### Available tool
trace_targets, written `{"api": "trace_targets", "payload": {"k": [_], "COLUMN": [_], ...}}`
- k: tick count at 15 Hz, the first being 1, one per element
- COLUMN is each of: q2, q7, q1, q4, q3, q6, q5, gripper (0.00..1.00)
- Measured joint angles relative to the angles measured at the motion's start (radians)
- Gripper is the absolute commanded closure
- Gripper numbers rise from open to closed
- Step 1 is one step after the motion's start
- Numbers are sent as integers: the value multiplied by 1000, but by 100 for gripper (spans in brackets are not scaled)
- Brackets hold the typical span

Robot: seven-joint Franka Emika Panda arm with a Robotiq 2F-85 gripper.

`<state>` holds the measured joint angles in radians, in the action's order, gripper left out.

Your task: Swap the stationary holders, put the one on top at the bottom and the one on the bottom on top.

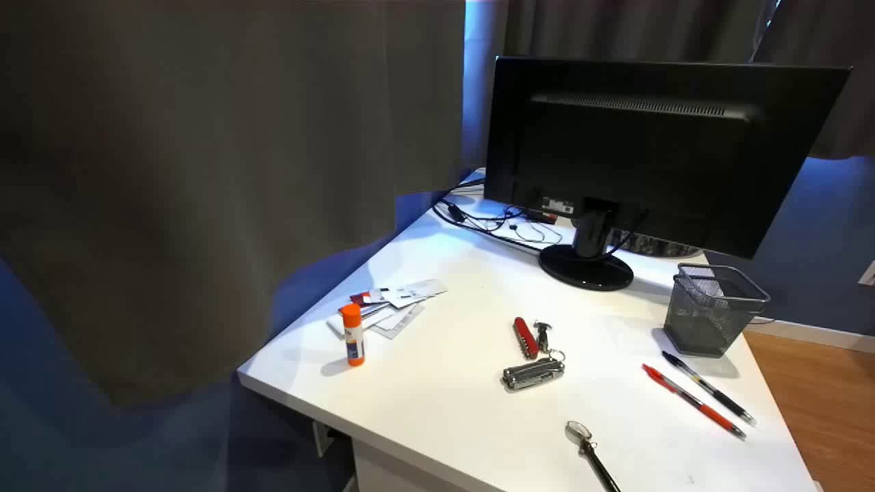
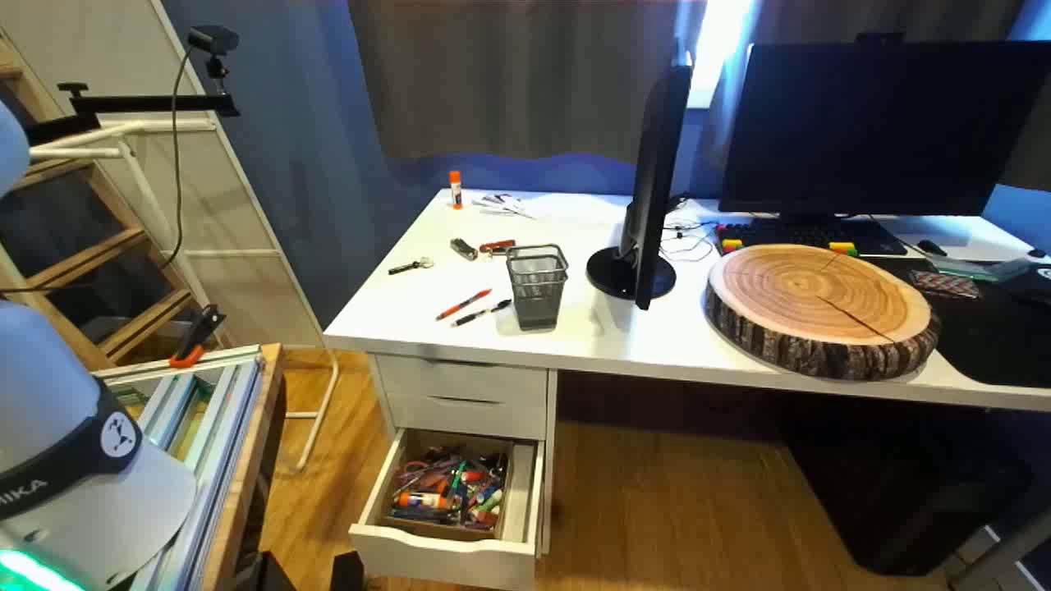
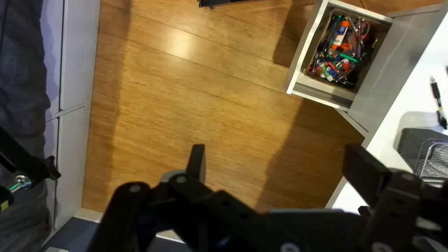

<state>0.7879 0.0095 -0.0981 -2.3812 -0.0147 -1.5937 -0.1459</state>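
A tapered wire-mesh cup (image 1: 704, 321) stands upright on the white desk near its edge; it also shows in the other exterior picture (image 2: 538, 304). Its upper part and rim look grey and see-through, its lower part darker. I cannot tell for sure whether the black and grey cups are nested here; no separate second cup shows. In the wrist view part of the mesh cup (image 3: 416, 143) shows at the right edge. My gripper (image 3: 274, 154) is open and empty over the wooden floor, beside the desk and apart from the cup. Its dark fingertips (image 2: 305, 572) show in the wrist view's lower part.
A red pen (image 1: 694, 402) and a black pen (image 1: 711, 386) lie beside the cup. A monitor (image 1: 656, 150) stands close behind. A glue stick (image 1: 353, 335), pocket tools (image 1: 533, 374) and a wood slab (image 2: 821, 304) are on the desk. A drawer (image 2: 443, 558) is open.
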Motion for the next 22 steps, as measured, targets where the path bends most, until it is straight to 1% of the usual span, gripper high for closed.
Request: {"api": "trace_targets", "payload": {"k": [7, 9, 11, 14, 16, 19, 22], "q2": [-4, -30, -84, -187, -266, -395, -531], "q7": [-2, -14, -16, -12, 2, 42, 128], "q1": [5, 44, 107, 197, 241, 273, 276], "q4": [0, -2, -3, -2, 1, 7, 30], "q3": [1, 10, 37, 90, 127, 177, 217], "q6": [0, -3, -24, -125, -201, -300, -406], "q5": [0, 8, 30, 109, 173, 223, 240], "gripper": [0, 0, 0, 0, 0, 0, 0]}}
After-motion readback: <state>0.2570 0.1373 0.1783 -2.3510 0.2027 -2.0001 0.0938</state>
